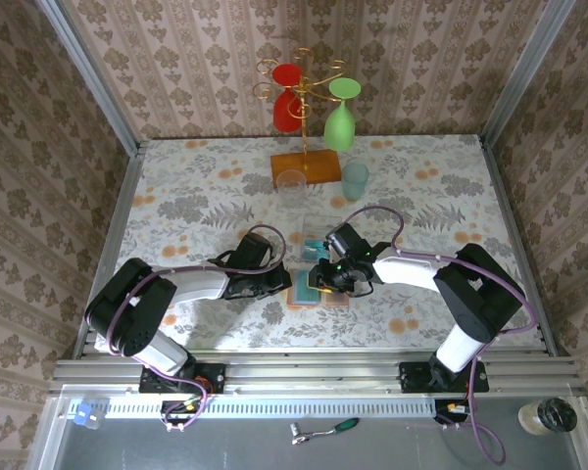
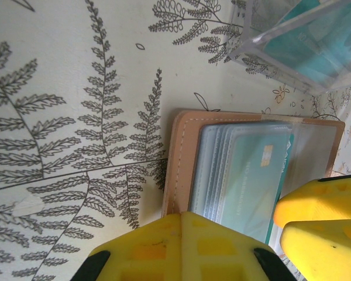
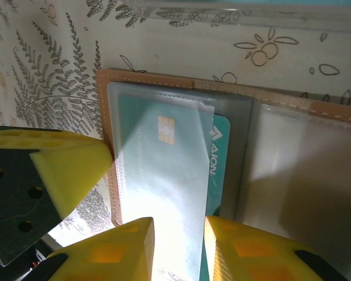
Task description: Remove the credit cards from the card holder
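The card holder (image 1: 304, 295) lies open on the flowered tablecloth, with its salmon-brown edge (image 2: 179, 158) on the left and clear blue-grey pockets inside. A teal credit card (image 3: 221, 153) with a chip sits in the pockets, partly slid out, and it is also visible in the left wrist view (image 2: 251, 175). My left gripper (image 2: 184, 218) is shut, its tip resting on the holder's left edge (image 3: 164, 80). My right gripper (image 3: 176, 227) is open, and the card's sleeve lies between its fingers. In the top view the left gripper (image 1: 285, 280) is at the holder's left edge and the right gripper (image 1: 322, 279) is over the holder.
A clear plastic box (image 1: 317, 239) with teal cards inside stands just behind the holder, close to both grippers (image 2: 292, 41). Farther back stand an orange wooden rack base (image 1: 307, 164) with red and green glasses hanging, a clear glass (image 1: 291, 183) and a teal cup (image 1: 355, 180).
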Controlling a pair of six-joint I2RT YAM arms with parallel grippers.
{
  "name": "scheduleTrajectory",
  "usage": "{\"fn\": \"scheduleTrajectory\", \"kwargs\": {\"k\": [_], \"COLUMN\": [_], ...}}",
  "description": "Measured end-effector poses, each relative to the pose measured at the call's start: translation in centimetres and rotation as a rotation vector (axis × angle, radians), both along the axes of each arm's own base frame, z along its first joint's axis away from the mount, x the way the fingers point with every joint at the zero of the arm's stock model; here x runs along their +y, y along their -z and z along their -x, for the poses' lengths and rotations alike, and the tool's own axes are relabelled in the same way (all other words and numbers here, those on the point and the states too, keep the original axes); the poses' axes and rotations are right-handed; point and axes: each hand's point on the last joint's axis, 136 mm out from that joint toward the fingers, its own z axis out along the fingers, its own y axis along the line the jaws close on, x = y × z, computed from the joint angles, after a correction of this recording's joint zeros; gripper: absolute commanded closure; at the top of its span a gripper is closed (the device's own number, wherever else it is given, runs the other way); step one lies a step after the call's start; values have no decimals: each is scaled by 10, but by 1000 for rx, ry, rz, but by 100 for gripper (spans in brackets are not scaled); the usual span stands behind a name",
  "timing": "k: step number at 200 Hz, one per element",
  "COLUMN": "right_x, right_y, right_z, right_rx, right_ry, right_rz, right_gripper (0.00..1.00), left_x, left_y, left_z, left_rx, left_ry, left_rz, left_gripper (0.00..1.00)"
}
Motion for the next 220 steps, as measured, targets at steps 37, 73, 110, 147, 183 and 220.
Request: {"fn": "scheduleTrajectory", "kwargs": {"k": [37, 73, 110, 147, 183, 220], "right_x": [-4, -8, -9, -9, -9, -11], "right_y": [3, 3, -9, -14, -15, -14], "right_z": [1, 2, 0, -2, -4, -4], "right_rx": [4, 0, -32, -49, -53, -48], "right_ry": [1, -2, 1, 5, 11, 16], "right_rz": [27, 50, 40, 34, 28, 27], "right_gripper": [71, 71, 71, 71, 71, 71], "left_x": [0, 1, 4, -5, -23, -28], "left_y": [0, 0, -9, -29, -33, -15], "left_z": [0, 0, 0, -9, -5, 0], "left_rx": [0, -5, -18, -58, -67, -31], "left_ry": [0, -6, -13, -9, 35, 55], "left_rz": [0, -9, -20, -2, 5, -24], "left_gripper": [94, 94, 94, 96, 98, 98]}}
